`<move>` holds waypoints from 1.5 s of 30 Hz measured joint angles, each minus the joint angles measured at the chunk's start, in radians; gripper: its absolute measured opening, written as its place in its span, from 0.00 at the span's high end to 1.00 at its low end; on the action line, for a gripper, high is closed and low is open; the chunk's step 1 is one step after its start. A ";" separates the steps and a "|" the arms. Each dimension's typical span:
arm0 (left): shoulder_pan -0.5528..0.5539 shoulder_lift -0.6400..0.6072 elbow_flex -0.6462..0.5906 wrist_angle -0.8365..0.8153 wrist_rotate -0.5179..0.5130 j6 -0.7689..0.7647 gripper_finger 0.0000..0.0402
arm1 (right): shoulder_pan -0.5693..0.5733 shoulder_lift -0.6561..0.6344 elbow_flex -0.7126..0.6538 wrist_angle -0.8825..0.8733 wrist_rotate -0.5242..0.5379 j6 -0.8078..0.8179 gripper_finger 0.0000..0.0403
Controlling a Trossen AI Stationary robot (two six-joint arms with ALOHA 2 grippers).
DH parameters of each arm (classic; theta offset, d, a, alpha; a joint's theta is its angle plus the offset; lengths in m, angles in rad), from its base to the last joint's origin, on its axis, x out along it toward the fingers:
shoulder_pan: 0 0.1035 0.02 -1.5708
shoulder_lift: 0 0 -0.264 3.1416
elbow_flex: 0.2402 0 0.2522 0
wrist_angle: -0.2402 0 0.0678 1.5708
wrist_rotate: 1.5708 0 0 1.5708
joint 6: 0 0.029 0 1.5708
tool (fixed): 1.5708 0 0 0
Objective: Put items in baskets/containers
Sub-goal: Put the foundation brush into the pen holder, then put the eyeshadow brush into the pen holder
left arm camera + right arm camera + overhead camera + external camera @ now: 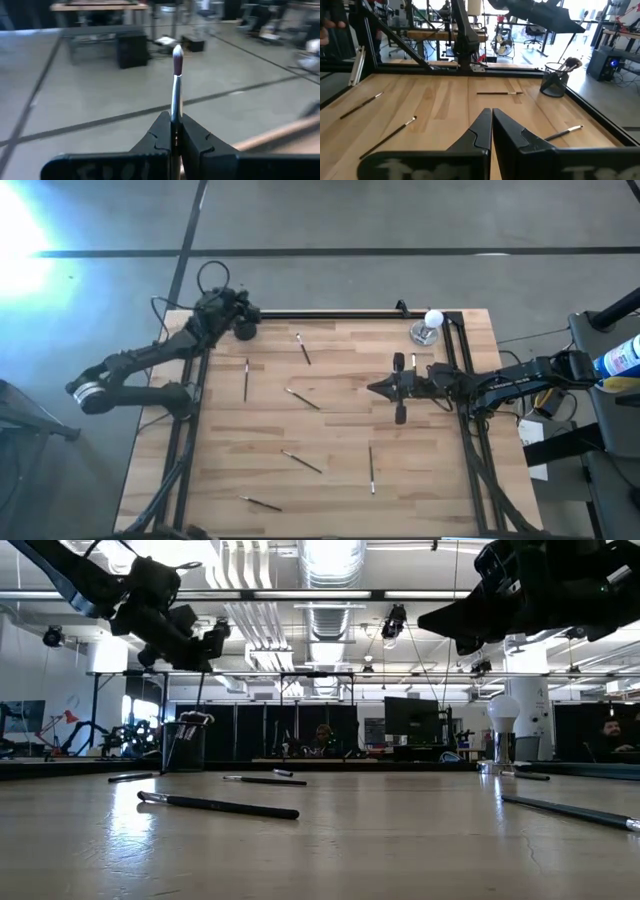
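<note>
One brush (176, 85) stood clamped between the closed fingers of the left gripper (174, 142), its reddish tip pointing away from the wrist. This gripper hung above the black cup (243, 329) at the far left corner of the table (330, 470). Some brushes already leaned inside the cup. Seven more brushes lay scattered on the wood. The right gripper (492, 131) was closed on nothing, over the table. No readable writing was visible.
</note>
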 joint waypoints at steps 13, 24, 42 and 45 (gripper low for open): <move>0.093 0.148 -0.020 -0.030 0.044 -0.036 0.97 | 0.000 0.000 -0.014 -0.001 0.000 -0.023 0.98; 0.093 0.184 -0.031 -0.096 0.060 -0.100 0.87 | 0.000 0.000 -0.014 -0.001 0.000 -0.034 0.98; -0.183 -0.185 -0.030 -0.372 0.264 -0.004 0.84 | -0.001 0.001 -0.014 -0.007 0.000 -0.047 0.98; -0.356 -0.205 -0.030 -0.411 0.256 -0.009 0.87 | -0.001 0.001 -0.014 -0.007 0.000 -0.048 0.98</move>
